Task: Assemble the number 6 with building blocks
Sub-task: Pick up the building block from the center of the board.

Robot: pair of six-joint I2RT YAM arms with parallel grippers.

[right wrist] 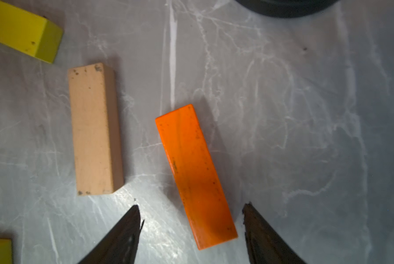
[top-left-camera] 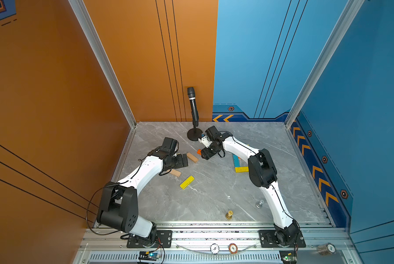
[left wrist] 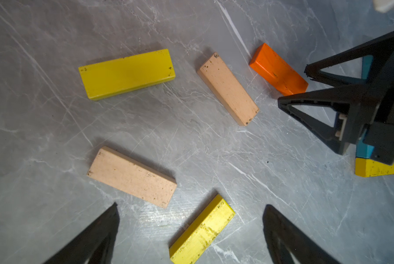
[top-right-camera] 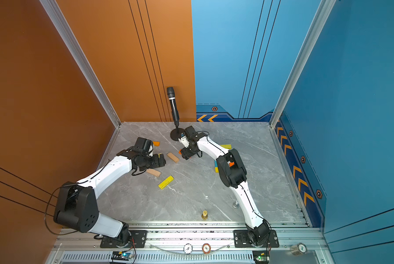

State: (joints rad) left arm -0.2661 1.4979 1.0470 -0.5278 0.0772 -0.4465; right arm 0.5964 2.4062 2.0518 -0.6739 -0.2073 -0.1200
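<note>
Grey marble tabletop (top-left-camera: 214,194): the right pincer (right wrist: 192,204) stands open astride a flat orange block (right wrist: 196,176), gripping nothing; the left pincer (left wrist: 191,204), spread wide, holds nothing. A tan block (top-left-camera: 192,157) lies between them, ten o'clock from centre.

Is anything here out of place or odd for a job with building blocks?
Yes. A gold chess piece and a silver chess piece sit near the front edge, and a microphone stands at the back; none belongs to the build.
</note>
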